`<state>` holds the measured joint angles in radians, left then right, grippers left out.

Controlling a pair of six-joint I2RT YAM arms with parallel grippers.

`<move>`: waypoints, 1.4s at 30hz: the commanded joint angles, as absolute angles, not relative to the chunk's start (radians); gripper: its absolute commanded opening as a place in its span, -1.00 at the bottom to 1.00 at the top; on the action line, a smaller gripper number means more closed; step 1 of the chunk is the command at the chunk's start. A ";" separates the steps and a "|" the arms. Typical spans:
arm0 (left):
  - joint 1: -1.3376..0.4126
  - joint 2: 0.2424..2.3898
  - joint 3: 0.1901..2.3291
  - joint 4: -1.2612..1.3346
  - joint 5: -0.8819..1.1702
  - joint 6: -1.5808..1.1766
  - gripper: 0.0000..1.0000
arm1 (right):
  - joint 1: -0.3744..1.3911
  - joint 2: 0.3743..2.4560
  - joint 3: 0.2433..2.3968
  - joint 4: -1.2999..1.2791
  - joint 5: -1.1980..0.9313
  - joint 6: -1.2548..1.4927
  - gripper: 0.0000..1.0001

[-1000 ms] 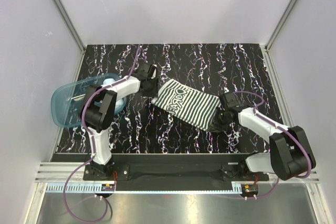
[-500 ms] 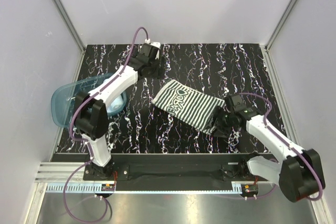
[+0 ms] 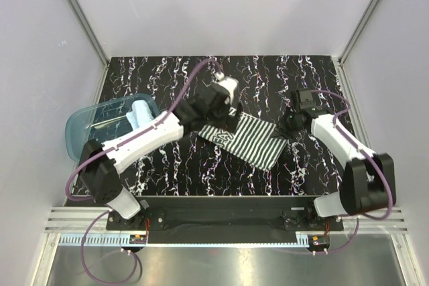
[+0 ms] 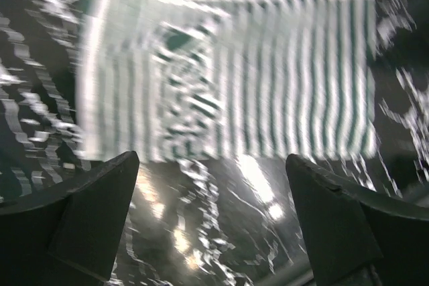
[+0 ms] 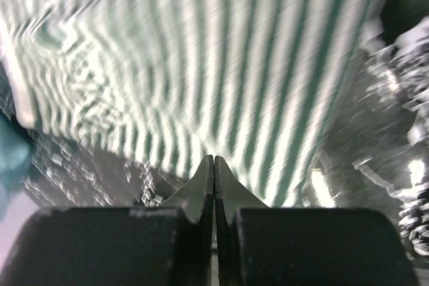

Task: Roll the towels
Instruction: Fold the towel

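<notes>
On the black marbled table (image 3: 201,172), the striped towel (image 3: 251,140) lies flat, likely limp and light; pinch a corner. At its right edge the right gripper (image 5: 214,185) is clamped empty; over its far-left end the left gripper (image 4: 214,219) gapes. Farther left, the blue towel (image 3: 141,112) sits half-hidden in a tub (image 3: 84,133).

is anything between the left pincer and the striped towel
Nothing visible does. The left pincer is open, and only bare black marbled tabletop shows between it and the striped towel, which lies flat just ahead.

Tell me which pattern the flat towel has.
The towel has dark-and-white stripes with a patterned patch; top view shows it best.
</notes>
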<state>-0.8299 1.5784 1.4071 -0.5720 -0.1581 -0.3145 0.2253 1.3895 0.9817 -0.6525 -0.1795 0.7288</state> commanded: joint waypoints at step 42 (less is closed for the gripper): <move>-1.123 2.019 1.362 -0.270 0.003 -0.305 0.18 | -0.146 1.398 0.937 -0.644 -0.314 0.574 -1.00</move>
<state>-1.1511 2.0617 1.4307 -0.2939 0.0017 -0.2672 -0.1406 1.4544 0.8795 -0.5896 -0.3149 0.5938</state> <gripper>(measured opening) 0.599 0.009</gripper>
